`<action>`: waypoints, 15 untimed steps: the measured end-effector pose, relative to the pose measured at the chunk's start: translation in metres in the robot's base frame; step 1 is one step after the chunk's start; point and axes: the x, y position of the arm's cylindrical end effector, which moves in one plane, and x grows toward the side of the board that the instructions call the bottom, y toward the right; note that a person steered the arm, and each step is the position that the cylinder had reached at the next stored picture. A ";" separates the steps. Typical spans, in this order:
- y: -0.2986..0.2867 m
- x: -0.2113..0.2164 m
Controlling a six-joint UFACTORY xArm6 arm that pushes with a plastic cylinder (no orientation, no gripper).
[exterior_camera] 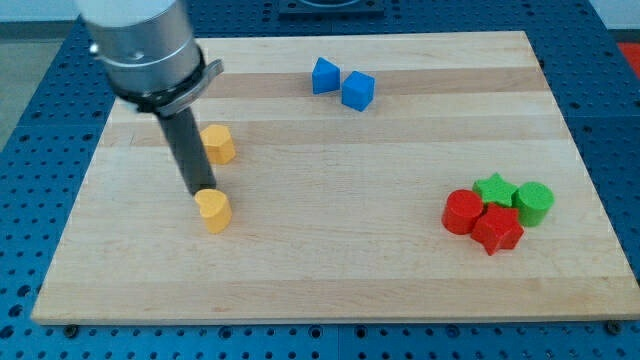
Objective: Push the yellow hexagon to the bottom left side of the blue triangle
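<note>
The yellow hexagon [218,144] lies on the wooden board at the view's left, just right of my rod. The blue triangle [324,76] lies near the view's top centre, touching a blue cube [358,90] on its right. My tip [199,192] rests just above a yellow heart block [213,210], touching or nearly touching its upper left edge. The tip is below and slightly left of the yellow hexagon, which is partly beside the rod shaft.
At the view's right sits a tight cluster: a red cylinder [462,212], a red star-like block [497,230], a green star [494,189] and a green cylinder [534,203]. The board [330,270] has its edges close to the view's borders.
</note>
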 end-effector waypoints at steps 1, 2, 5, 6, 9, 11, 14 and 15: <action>-0.003 -0.031; 0.022 -0.135; 0.037 -0.153; 0.022 -0.120; 0.099 -0.138; 0.097 -0.094; 0.043 -0.122; 0.045 -0.122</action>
